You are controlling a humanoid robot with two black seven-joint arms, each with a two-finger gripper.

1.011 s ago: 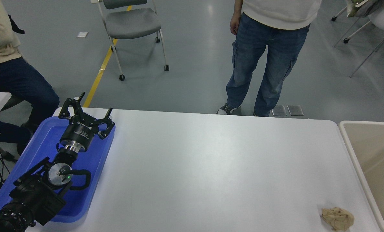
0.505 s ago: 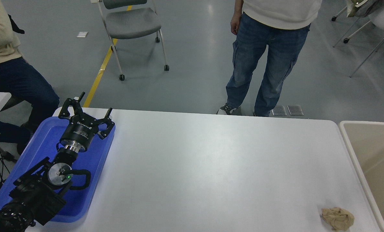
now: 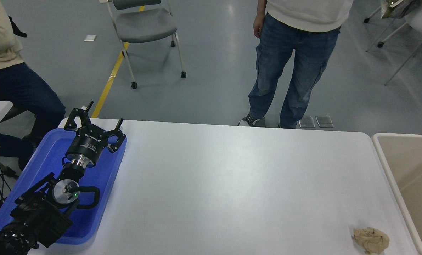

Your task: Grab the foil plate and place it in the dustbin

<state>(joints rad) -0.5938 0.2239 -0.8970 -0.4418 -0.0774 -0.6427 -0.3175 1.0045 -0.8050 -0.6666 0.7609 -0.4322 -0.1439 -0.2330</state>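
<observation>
The foil plate is out of view. The dustbin (image 3: 411, 170) is a large beige bin with a cream rim; it stands against the table's right end, and only its tan inner walls show. My left gripper (image 3: 104, 114) is parked at the lower left over the blue tray, open and empty. The right arm and its gripper are out of view.
A blue plastic tray (image 3: 40, 156) lies at the table's left end under the left arm. A small tan wad of paper (image 3: 371, 240) lies near the front right corner. A person in jeans (image 3: 292, 67) stands at the far side. Another person (image 3: 5, 71) sits at far left. A grey chair (image 3: 145, 24) stands behind.
</observation>
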